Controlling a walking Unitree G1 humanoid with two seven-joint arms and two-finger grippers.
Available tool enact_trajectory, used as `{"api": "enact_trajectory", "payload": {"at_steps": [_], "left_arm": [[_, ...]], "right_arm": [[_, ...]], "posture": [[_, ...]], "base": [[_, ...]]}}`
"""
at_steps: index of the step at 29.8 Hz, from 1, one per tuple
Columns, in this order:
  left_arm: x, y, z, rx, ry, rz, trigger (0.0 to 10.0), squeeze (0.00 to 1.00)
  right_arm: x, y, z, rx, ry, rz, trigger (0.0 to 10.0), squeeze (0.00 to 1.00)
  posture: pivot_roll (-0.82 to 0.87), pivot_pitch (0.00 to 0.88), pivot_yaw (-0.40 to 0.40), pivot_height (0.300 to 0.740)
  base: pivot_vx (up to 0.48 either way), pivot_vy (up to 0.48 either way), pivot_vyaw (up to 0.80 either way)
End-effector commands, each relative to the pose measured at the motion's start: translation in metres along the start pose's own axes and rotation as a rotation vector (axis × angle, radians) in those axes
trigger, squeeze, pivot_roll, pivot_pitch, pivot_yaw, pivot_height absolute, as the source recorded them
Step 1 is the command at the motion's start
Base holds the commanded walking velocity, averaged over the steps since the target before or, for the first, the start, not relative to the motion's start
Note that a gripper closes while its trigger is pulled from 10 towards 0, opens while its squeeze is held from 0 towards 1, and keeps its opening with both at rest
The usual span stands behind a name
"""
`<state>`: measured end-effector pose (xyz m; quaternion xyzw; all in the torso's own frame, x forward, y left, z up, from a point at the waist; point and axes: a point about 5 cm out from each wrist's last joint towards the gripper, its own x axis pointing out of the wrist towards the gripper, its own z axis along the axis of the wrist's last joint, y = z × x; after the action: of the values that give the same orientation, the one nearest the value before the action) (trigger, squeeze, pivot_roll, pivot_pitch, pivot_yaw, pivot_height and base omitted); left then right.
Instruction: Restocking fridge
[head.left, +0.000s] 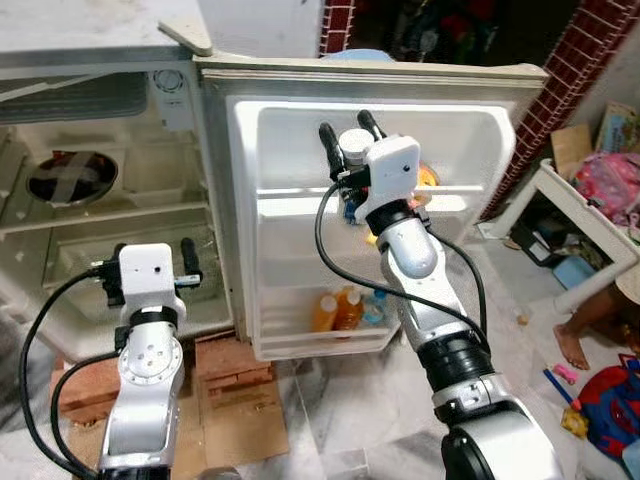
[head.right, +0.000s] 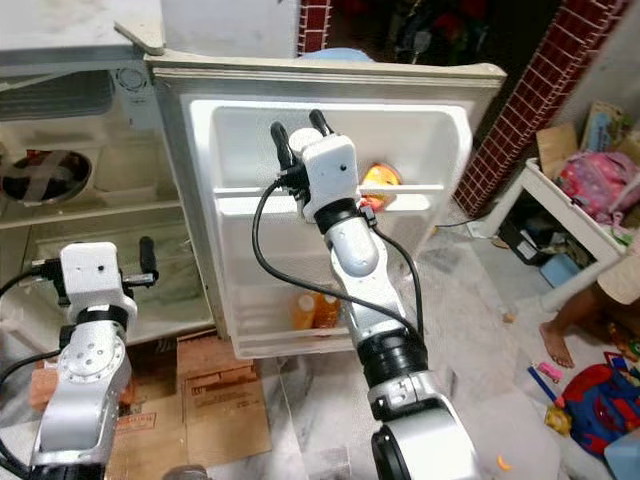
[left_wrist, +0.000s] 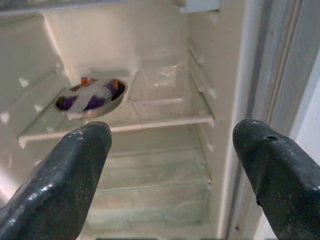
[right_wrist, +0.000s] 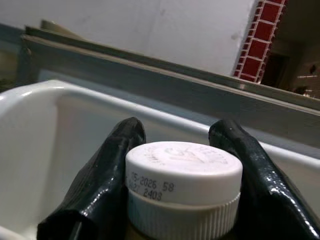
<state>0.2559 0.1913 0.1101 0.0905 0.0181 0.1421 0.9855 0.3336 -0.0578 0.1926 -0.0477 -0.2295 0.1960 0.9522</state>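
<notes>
We are holding a white-capped bottle (right_wrist: 183, 187) between the jaws of our right gripper (head.left: 347, 138), one black finger pressing on each side of its ribbed cap (a printed date code is showing on the cap's edge). The gripper is reaching up into the top shelf of the open fridge door (head.left: 290, 210), and the bottle is sitting between the jaws, just in front of the shelf's white back wall. Beside the jaws, farther along that same door shelf, something yellow and orange (head.right: 381, 178) is resting behind the rail. Well below the jaws, in the bottom door shelf, two orange bottles (head.left: 337, 309) are standing side by side.

We are keeping our left gripper (head.left: 150, 275) in front of the fridge's inner compartment, its jaws spread wide and holding nothing. Ahead of these jaws, on an upper glass shelf (left_wrist: 165, 120), a metal bowl (left_wrist: 91, 96) with a taped cover is lying. Below the fridge, bricks (head.left: 232, 360) and flattened cardboard (head.left: 240, 425) are lying on the tiled floor. A person's bare foot (head.left: 572, 346) is showing on the floor at the far right.
</notes>
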Motion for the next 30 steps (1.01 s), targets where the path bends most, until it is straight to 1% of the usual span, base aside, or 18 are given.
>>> {"api": "enact_trajectory", "payload": {"at_steps": [1,9,21,23,24,27,28,29,30], "left_arm": [[-0.001,-0.007,0.003,-0.014,-0.009,-0.023,10.0,0.0],[0.001,-0.009,0.004,-0.018,-0.009,-0.02,10.0,0.0],[0.001,-0.01,0.004,-0.035,-0.009,-0.014,10.0,0.0],[0.0,-0.011,0.004,-0.048,-0.006,-0.015,10.0,0.0],[0.0,-0.011,0.004,-0.053,-0.005,-0.017,10.0,0.0],[-0.002,-0.01,0.002,-0.049,0.001,-0.018,10.0,0.0],[-0.003,-0.01,0.001,-0.047,0.004,-0.018,10.0,0.0],[-0.004,-0.009,0.0,-0.045,0.008,-0.019,10.0,0.0],[-0.004,-0.009,0.0,-0.045,0.009,-0.019,10.0,0.0]], "right_arm": [[0.0,-0.013,0.007,-0.024,-0.033,-0.033,10.0,0.0],[0.002,-0.015,0.01,-0.037,-0.046,-0.034,10.0,0.0],[0.005,-0.012,0.019,-0.014,-0.072,-0.021,10.0,0.0],[0.008,-0.012,0.024,0.021,-0.082,-0.014,10.0,0.0],[0.012,-0.009,0.031,0.079,-0.093,0.011,10.0,0.0],[0.017,-0.003,0.044,0.16,-0.12,0.075,10.0,0.0],[0.02,-0.002,0.049,0.182,-0.133,0.089,10.0,0.0],[0.026,-0.003,0.06,0.21,-0.166,0.102,10.0,0.0],[0.028,-0.003,0.064,0.215,-0.178,0.102,10.0,0.0]], "posture": [[0.13,0.0,-0.078,0.74],[0.13,0.0,-0.079,0.74],[0.13,0.0,-0.08,0.74],[0.13,0.0,-0.08,0.74],[0.13,0.0,-0.08,0.74],[0.13,0.0,-0.079,0.74],[0.14,0.0,-0.081,0.74],[0.14,0.0,-0.081,0.74],[0.14,0.0,-0.081,0.74]], "base": [[0.0,0.0,0.0],[0.0,0.0,0.0],[0.0,0.0,0.0],[0.0,0.0,0.0],[0.0,0.0,0.0],[0.0,0.0,0.0],[0.0,0.0,0.0],[0.0,0.0,0.0],[0.0,0.0,0.0]]}}
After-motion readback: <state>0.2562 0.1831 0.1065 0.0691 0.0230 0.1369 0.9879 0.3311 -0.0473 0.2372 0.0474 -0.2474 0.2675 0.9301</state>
